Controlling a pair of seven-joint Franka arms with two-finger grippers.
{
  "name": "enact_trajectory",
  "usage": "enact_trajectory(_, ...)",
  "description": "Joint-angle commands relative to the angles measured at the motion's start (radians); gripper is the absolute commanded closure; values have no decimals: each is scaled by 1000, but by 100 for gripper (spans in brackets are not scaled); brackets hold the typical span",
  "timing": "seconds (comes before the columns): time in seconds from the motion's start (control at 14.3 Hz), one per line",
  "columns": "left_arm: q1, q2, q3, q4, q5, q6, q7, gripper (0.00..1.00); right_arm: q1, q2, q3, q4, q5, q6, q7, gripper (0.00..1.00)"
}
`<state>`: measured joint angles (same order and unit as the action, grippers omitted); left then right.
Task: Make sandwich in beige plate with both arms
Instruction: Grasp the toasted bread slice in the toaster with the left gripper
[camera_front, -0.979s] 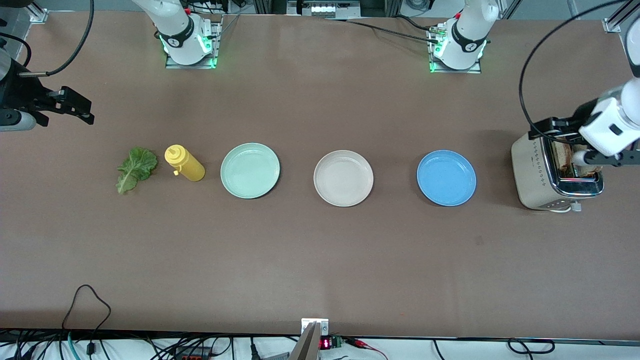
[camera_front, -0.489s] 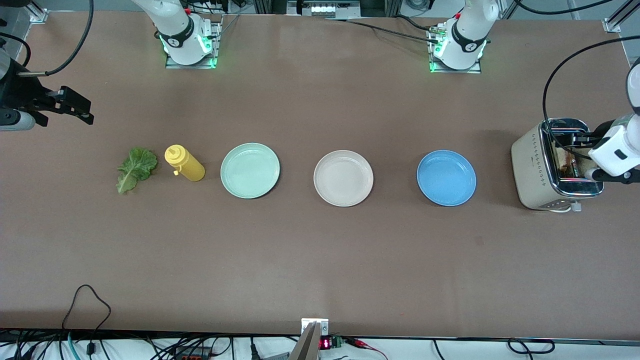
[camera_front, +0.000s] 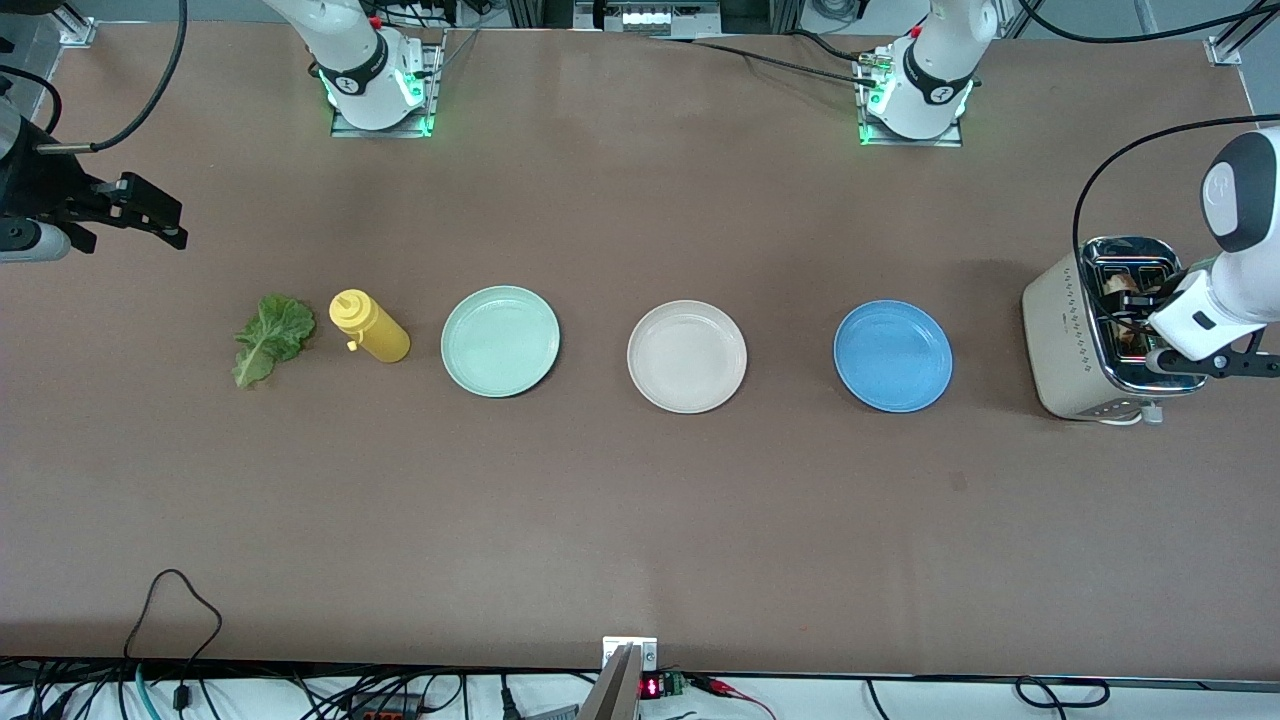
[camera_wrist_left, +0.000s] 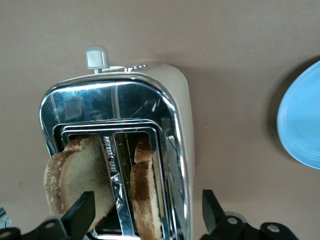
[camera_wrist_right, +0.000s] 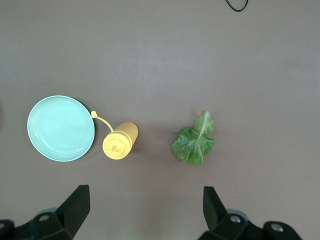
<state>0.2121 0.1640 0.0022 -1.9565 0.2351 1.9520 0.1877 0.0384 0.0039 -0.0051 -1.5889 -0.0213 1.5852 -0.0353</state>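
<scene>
1. The left gripper (camera_wrist_left: 145, 212) hangs over the toaster (camera_front: 1085, 345) with its fingers (camera_wrist_left: 80, 212) spread wide, straddling both slots. Nothing is held yet.
2. Between those fingers stand two bread slices (camera_wrist_left: 82, 177), upright in the slots; one leans toward a finger, the other shows its brown crust edge-on.
3. What has changed: a second ago this gripper sat higher in the front view, across the toaster's farther edge. It has since shifted along the slots, and the fingers have begun to narrow a little. I judge this to be the lining-up just before a grasp on one slice.
4. The toaster stands at the left arm's end of the table, with the blue plate (camera_front: 893, 356) beside it.
5. The beige plate (camera_front: 687, 356) sits in the middle of the row, between the blue plate and the mint-green plate (camera_front: 500, 341). It holds nothing, so the sandwich is not started.
6. Toward the right arm's end lie the yellow bottle (camera_front: 368, 325) and the lettuce leaf (camera_front: 270, 337), just beside each other.
7. The right gripper (camera_wrist_right: 145, 212) waits above that end, fingers wide and empty, unmoved over the last second.
</scene>
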Motion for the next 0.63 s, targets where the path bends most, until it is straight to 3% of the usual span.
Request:
enact_trajectory(0.0,50,-75,-11,-129,21,89,38,22,-8,5,2,20,4,-4,0,0)
enact_trajectory(0.35,52,-89,-18,-171,21,104,42,85,-8,5,4,17,6,-4,0,0)
enact_trajectory(0.56,52,-99,-19,-160,21,90,47,98,-9,5,2,17,6,-4,0,0)
